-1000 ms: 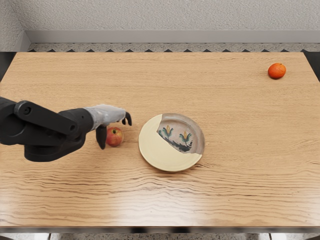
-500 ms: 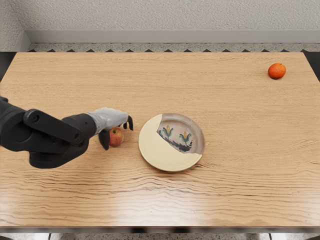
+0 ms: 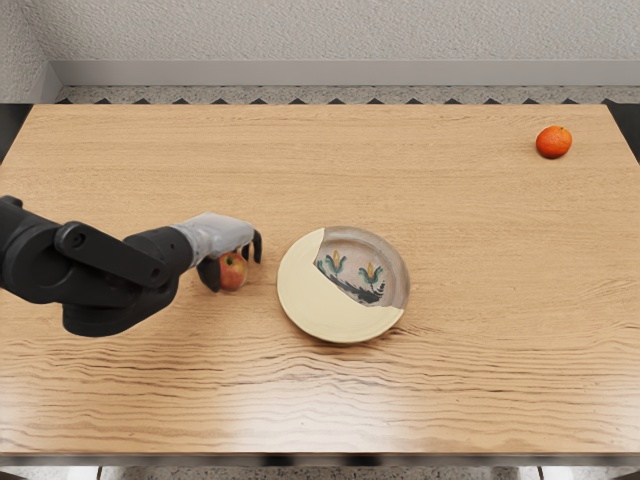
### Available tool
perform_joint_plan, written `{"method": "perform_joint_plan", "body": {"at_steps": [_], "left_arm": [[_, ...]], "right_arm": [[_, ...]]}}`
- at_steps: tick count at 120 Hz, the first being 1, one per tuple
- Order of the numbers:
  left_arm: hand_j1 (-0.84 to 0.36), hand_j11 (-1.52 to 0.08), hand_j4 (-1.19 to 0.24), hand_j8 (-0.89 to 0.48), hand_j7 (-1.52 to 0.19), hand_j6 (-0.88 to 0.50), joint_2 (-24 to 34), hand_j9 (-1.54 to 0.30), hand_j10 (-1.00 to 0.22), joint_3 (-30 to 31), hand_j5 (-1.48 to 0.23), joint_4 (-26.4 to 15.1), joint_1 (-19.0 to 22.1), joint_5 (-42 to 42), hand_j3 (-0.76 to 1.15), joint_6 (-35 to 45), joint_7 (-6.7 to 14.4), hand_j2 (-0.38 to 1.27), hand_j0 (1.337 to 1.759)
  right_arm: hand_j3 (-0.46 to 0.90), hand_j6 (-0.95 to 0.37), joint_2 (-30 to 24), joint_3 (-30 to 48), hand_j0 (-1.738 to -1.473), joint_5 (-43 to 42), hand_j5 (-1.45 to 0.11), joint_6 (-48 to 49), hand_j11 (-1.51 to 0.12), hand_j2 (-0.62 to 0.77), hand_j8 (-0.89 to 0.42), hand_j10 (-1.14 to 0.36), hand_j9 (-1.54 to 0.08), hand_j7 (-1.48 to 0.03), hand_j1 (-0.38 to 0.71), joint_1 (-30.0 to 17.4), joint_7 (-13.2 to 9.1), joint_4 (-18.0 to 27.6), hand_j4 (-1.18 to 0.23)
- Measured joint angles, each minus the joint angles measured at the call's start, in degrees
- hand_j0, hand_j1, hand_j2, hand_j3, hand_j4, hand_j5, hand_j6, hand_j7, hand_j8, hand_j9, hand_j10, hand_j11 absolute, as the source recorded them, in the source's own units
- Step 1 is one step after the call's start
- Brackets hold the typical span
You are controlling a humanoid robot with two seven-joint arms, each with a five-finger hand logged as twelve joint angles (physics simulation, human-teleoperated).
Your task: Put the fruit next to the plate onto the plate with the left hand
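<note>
One second has brought the left hand (image 3: pixel 222 246) closer to the plate (image 3: pixel 300 300), its fingers and thumb now clasping the apple (image 3: pixel 234 271), which sits on the bench (image 3: pixel 400 160) just left of the plate, seemingly ready for lifting.

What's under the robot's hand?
A red apple sits on the table under the left hand. Its lower front shows; the hand covers its top and far side.
</note>
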Motion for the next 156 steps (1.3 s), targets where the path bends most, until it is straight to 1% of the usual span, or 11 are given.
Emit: {"method": "perform_joint_plan", "body": {"at_steps": [25,45,65,74,78,102,126,139,145,149,156], "left_arm": [[-0.22,-0.74,-0.56,-0.48,-0.74,-0.48,-0.66,-0.74,-0.55,0.13,-0.73,0.39,0.28,0.05,0.00,0.01,0.07,0.11,1.654],[-0.30,-0.91,-0.69,-0.42,-0.88,-0.44,-1.11,-0.91,-0.67,0.15,-0.87,0.51,0.71,0.34,0.00,0.00,0.06,0.30,1.653],[-0.38,-1.07,-0.70,-0.31,-1.03,-0.36,-1.11,-1.06,-0.60,0.25,-1.02,0.52,1.11,1.12,0.00,0.01,0.15,0.42,1.646],[-0.39,-1.12,-0.75,-0.31,-1.05,-0.36,-1.12,-1.09,-0.59,0.26,-1.02,0.52,1.32,1.19,0.00,0.09,0.08,0.47,1.644],[-0.39,-1.13,-0.77,-0.29,-1.06,-0.36,-1.11,-1.09,-0.57,0.25,-1.02,0.50,1.32,1.22,0.00,0.02,0.07,0.40,1.643],[-0.35,-1.17,-0.88,-0.33,-1.07,-0.40,-1.03,-1.12,-0.58,0.27,-1.01,0.42,1.18,0.62,0.00,-0.53,0.08,0.46,1.642],[-0.26,-1.18,-0.88,-0.36,-1.14,-0.41,0.12,-1.18,-0.63,0.36,-1.13,0.01,-1.80,-0.09,0.00,-1.35,0.05,0.34,1.646],[-0.22,-1.18,-0.86,-0.38,-1.15,-0.41,2.05,-1.18,-0.64,0.37,-1.18,-1.03,-5.38,-0.23,0.00,-1.51,0.00,0.25,1.647],[-0.23,-1.18,-0.85,-0.36,-1.16,-0.42,2.70,-1.19,-0.62,0.30,-1.19,-1.74,-6.78,-0.25,0.00,-1.51,0.01,0.28,1.647],[-0.24,-1.18,-0.85,-0.36,-1.16,-0.42,3.11,-1.19,-0.63,0.24,-1.20,-2.22,-7.66,-0.34,0.00,-1.51,0.03,0.40,1.648],[-0.19,-1.18,-0.84,-0.36,-1.16,-0.43,3.75,-1.18,-0.66,0.09,-1.21,-3.19,-9.10,-0.52,0.00,-1.53,0.05,0.30,1.648]], "right_arm": [[0.00,-0.03,0.00,0.00,-1.658,0.00,-0.04,-0.01,-0.04,-0.01,-0.03,-0.03,-0.04,-0.04,-0.31,0.00,-0.02,-0.02,-0.03],[0.00,-0.03,0.00,-0.01,-1.658,0.00,-0.04,0.00,-0.04,-0.01,-0.03,-0.03,-0.04,-0.04,-0.31,0.00,-0.02,-0.03,-0.03],[0.00,-0.03,0.00,0.00,-1.658,0.00,-0.04,0.01,-0.04,-0.01,-0.03,-0.03,-0.04,-0.04,-0.31,0.00,-0.03,-0.03,-0.03],[0.00,-0.03,0.00,0.00,-1.658,0.00,-0.04,0.01,-0.04,-0.01,-0.03,-0.03,-0.04,-0.04,-0.31,0.00,-0.03,-0.02,-0.03],[0.00,-0.03,0.00,0.00,-1.658,0.00,-0.04,0.01,-0.04,-0.01,-0.03,-0.03,-0.04,-0.04,-0.31,0.00,-0.02,-0.01,-0.03],[0.00,-0.03,0.00,0.00,-1.658,0.00,-0.04,0.01,-0.04,-0.01,-0.03,-0.03,-0.04,-0.04,-0.31,0.00,-0.01,-0.02,-0.03],[0.00,-0.03,0.00,-0.01,-1.658,0.00,-0.04,-0.01,-0.04,-0.01,-0.03,-0.03,-0.04,-0.04,-0.31,0.00,-0.03,-0.01,-0.03],[0.00,-0.03,0.00,0.00,-1.658,0.00,-0.04,-0.02,-0.04,-0.01,-0.03,-0.03,-0.04,-0.04,-0.31,0.00,-0.02,0.00,-0.03],[0.00,-0.03,0.00,0.00,-1.658,0.00,-0.04,-0.02,-0.04,-0.01,-0.03,-0.03,-0.04,-0.04,-0.31,0.00,-0.03,-0.01,-0.03],[0.00,-0.03,0.00,-0.01,-1.658,0.00,-0.04,-0.02,-0.04,-0.01,-0.03,-0.03,-0.04,-0.04,-0.31,0.00,-0.02,-0.01,-0.03],[0.00,-0.03,0.00,0.00,-1.658,0.00,-0.04,0.00,-0.04,-0.01,-0.03,-0.03,-0.04,-0.04,-0.31,0.00,-0.02,-0.03,-0.03]]}}
